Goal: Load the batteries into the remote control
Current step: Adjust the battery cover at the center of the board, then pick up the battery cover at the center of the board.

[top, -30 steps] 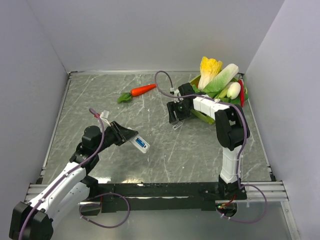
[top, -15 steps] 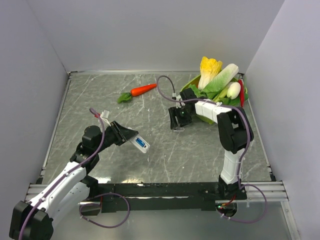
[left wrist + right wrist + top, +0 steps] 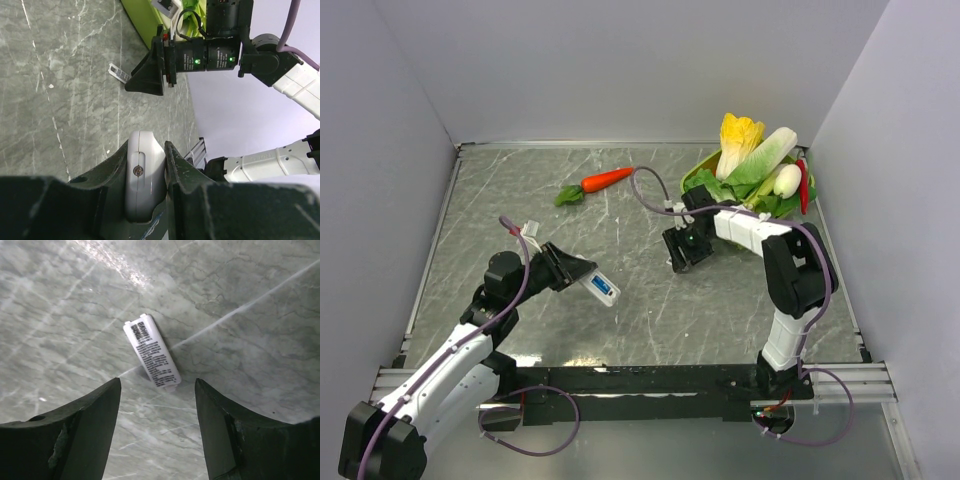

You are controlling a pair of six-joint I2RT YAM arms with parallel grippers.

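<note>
Left gripper [image 3: 577,272] is pinched on the small flat white-grey remote control [image 3: 601,288]. In my left wrist view the two fingers press its long sides and its rounded end with a screw head [image 3: 136,170] sticks out between them. The remote control is up off the surface, tilted, with its blue display panel facing up in the overhead view.

I am working on a dark grey-green, marble-veined bench [image 3: 520,210] boxed in by plain pale lilac-grey walls [image 3: 620,70] at the back and on both sides, with a metal rail [image 3: 840,378] along the near edge. An orange plastic carrot with green leaves [image 3: 603,181] lies near the back, on its own. In the far right corner a lime-green bowl [image 3: 695,175] holds toy vegetables: a yellow leafy cabbage [image 3: 740,133], a pale green-white stalk [image 3: 772,150] and a red chilli [image 3: 804,185].

My left arm lies low from its base at the near left corner, reaching up and right towards the bench's middle. My right arm rises from its base, bends at the elbow and reaches left, just in front of the bowl.

Right gripper [image 3: 157,383] points straight down with its fingers spread and nothing between them. Under it a small white rectangular plastic cover with a printed label [image 3: 151,360] lies flat on the bench, clear of both fingers.
</note>
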